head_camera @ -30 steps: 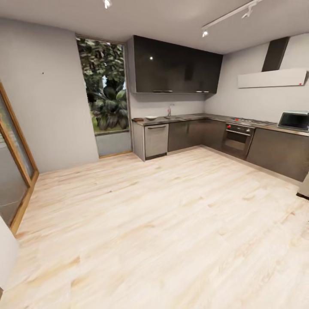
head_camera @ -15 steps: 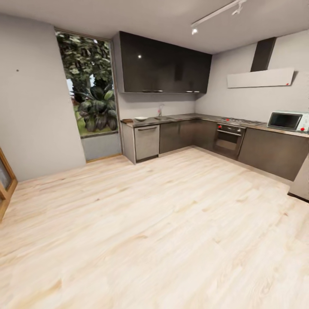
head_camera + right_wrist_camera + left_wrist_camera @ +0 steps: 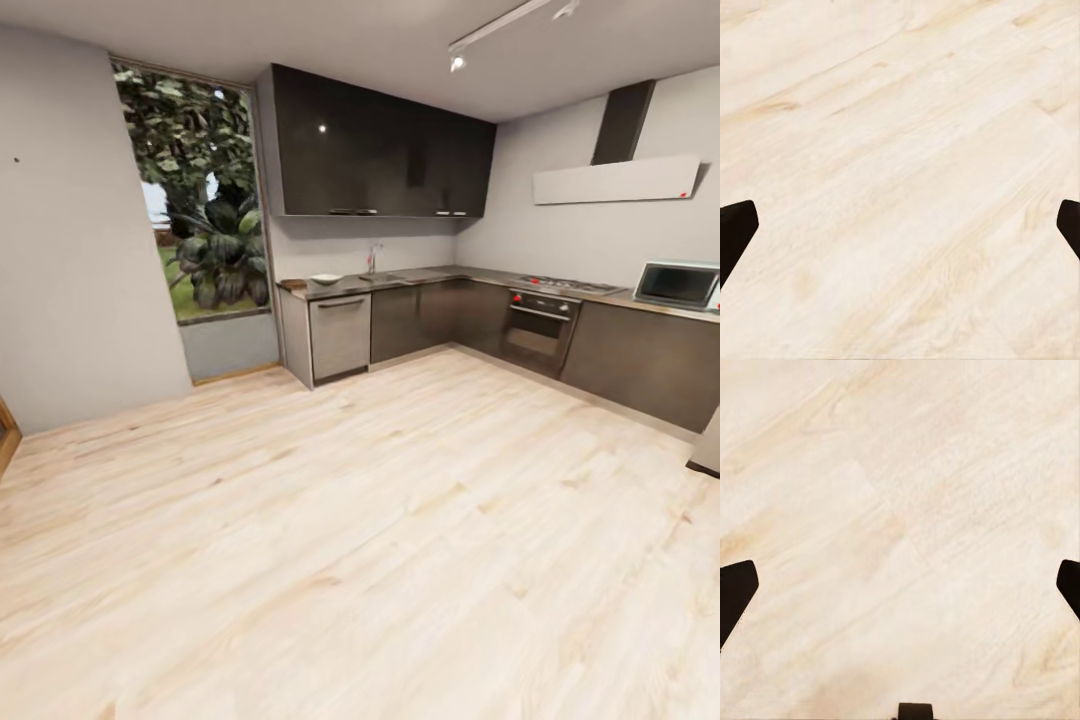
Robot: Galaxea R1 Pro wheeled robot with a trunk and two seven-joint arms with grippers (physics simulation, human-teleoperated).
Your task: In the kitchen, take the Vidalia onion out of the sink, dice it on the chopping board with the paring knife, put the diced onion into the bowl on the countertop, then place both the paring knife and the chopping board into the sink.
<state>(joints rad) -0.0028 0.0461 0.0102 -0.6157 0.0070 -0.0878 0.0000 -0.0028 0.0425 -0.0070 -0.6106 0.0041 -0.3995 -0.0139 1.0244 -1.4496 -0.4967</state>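
A broad stretch of pale wooden floor [image 3: 400,540] lies between the camera and the kitchen run. Taking the countertop [image 3: 400,280] as landmark and going left to right: left of its end stands a tall window [image 3: 195,200] with garden plants behind it. On the countertop's left end sits the white bowl [image 3: 326,279], with something dark just left of it — too small to tell what. Right of the bowl, set into the countertop, is the sink [image 3: 385,276] with its tap. Dark wall cabinets [image 3: 375,145] hang above. Further right come the oven [image 3: 540,325], the hob and, at the far end, a microwave [image 3: 680,284].

Both wrist views look down on the floor: the left gripper [image 3: 900,592] and the right gripper [image 3: 900,232] each stand spread wide — nothing between their dark fingertips.
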